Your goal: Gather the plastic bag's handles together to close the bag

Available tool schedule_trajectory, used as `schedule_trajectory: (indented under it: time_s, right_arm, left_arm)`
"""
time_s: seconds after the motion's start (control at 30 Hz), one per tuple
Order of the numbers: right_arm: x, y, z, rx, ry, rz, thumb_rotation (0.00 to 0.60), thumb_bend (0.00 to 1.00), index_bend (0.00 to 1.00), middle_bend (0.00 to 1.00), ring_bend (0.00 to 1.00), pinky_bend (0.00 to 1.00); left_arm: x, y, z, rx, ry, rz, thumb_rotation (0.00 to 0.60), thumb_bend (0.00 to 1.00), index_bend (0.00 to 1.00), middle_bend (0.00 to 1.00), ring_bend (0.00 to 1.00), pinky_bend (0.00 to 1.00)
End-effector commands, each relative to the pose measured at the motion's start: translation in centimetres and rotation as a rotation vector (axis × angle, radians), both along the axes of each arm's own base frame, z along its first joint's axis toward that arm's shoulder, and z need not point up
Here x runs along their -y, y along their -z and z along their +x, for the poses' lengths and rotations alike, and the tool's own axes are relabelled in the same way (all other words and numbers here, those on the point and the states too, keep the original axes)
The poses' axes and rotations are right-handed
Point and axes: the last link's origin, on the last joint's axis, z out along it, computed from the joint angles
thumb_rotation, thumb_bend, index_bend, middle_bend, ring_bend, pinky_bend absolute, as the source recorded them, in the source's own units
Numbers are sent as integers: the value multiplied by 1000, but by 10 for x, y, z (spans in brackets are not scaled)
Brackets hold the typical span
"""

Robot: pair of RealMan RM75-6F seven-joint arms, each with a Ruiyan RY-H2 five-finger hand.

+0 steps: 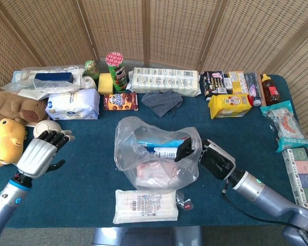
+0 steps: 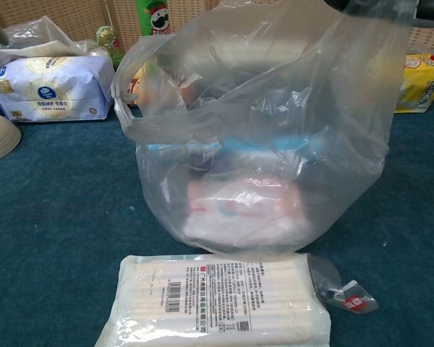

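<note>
A clear plastic bag (image 1: 155, 159) stands mid-table, holding a blue-and-white tube and a pink packet. My right hand (image 1: 208, 156) is at the bag's right side, its dark fingers (image 1: 184, 150) hooked over the right handle and holding it up. In the chest view the bag (image 2: 260, 152) fills the frame. Its left handle (image 2: 130, 94) hangs loose and folded inward, with nothing touching it. My left hand (image 1: 40, 155) hovers over the cloth well left of the bag, fingers spread and holding nothing.
A flat white packet (image 1: 146, 206) lies just in front of the bag, a small red-tagged wrapper (image 1: 185, 204) beside it. A white bowl (image 1: 46, 129) and yellow plush (image 1: 7, 142) sit by my left hand. Groceries line the back and right edges.
</note>
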Motion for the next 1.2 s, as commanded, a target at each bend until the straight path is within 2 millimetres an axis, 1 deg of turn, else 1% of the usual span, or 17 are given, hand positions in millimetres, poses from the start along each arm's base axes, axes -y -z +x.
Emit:
schedule_trajectory:
  time_s: [0.03,0.2,0.53,0.7,0.93,1.0,1.07,1.13,1.2]
  right_arm:
    - [1,0,0,11,6,-1,265,156,383,397,353,292]
    - [0,1,2,27,12,6,264,156,383,397,350,288]
    - [-1,3,7,30,9,16,262,156,381,397,350,285]
    - [-4,2,10,36,11,19,264,156,380,397,349,281]
    - [-5,3,14,45,18,28,267,155,380,397,350,275]
    - [-5,3,14,45,18,29,266,154,379,397,350,273]
    - [-5,5,15,45,22,34,265,153,378,397,349,273]
    - [-4,6,14,44,27,36,265,153,376,397,350,273]
    - [-4,7,14,44,30,37,264,153,375,397,350,274]
  left_arm:
    - [-7,6,11,-7,39,-9,543,176,239,264,221,263]
    - [-20,20,31,-13,105,-22,552,176,225,264,194,263]
    - [-41,46,65,12,198,-68,554,176,221,264,186,263]
    - [-51,62,85,7,262,-96,560,177,221,264,169,263]
    - [-57,82,105,-32,361,-124,571,183,220,263,166,259]
    - [-57,85,110,-22,389,-123,578,190,220,263,166,259]
    - [-57,90,120,12,438,-115,592,209,220,263,166,259]
    - [-58,92,126,49,475,-95,600,243,241,287,184,259]
    - [-59,93,130,72,496,-81,600,261,294,345,238,260]
